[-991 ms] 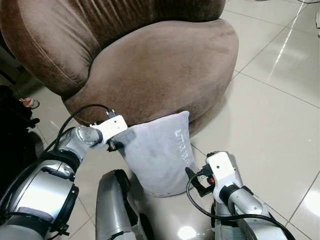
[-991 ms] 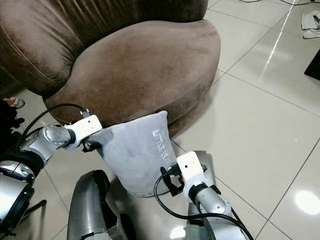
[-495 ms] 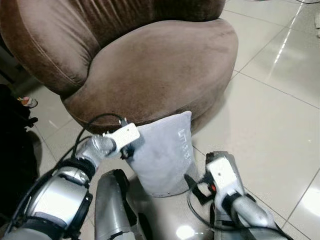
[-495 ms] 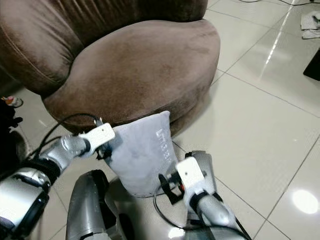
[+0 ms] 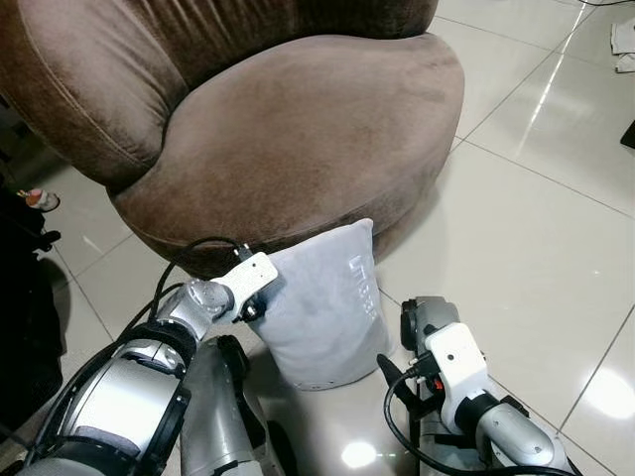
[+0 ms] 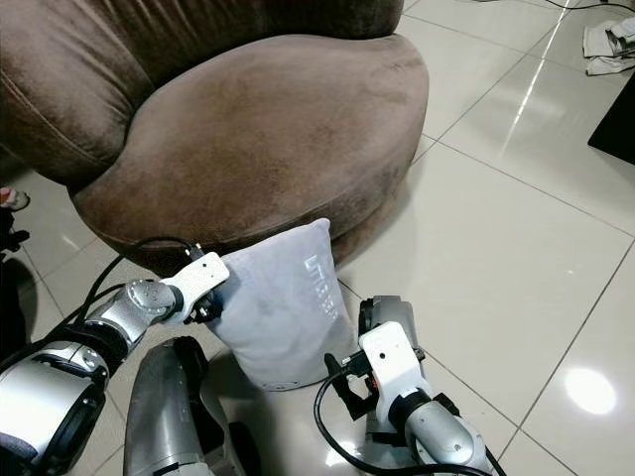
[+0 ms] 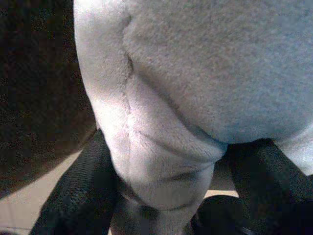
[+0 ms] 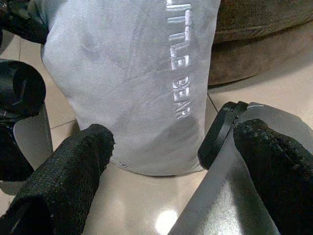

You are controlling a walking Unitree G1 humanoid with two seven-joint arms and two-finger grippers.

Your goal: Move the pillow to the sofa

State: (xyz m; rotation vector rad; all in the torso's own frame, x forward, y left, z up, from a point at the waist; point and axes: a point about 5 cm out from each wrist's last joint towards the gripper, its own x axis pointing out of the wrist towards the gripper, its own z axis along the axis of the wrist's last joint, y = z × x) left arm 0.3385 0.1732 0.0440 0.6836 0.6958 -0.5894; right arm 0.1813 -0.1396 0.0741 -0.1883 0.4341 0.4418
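Left eye view: grey pillow [image 5: 322, 307] stands upright on the tiled floor [image 5: 536, 238], leaning against the front base of the brown sofa [image 5: 298, 129], between the robot's legs. Left gripper [image 5: 250, 309] sits at the pillow's 9 o'clock edge, upper corner, touching it. Right gripper [image 5: 389, 369] is at the pillow's 4 o'clock, near the bottom corner, just beside it, not clearly touching.

Right eye view: same layout. Pillow centre frame, sofa seat from 9 to 1 o'clock above it. White lettering runs down the pillow's right side. A crumpled cloth [image 6: 607, 40] lies on the floor at 2 o'clock, far corner.

Left wrist view: pillow fabric bunched into a fold between the two black fingers [image 7: 78, 196], pinched at the seam corner. Left pincer holding the pillow, narrow gap packed with fabric. Dark sofa base at 9 o'clock.

Right wrist view: pillow straight ahead at 12 o'clock, text reads "LITTLE BEAR". Right pincer wide, fingers [image 8: 63, 181] spread at 7 and 4 o'clock, nothing between them; pillow sits beyond the tips, apart. Silver robot leg [image 8: 230, 186] at 5 o'clock, just beside the pillow's lower corner.
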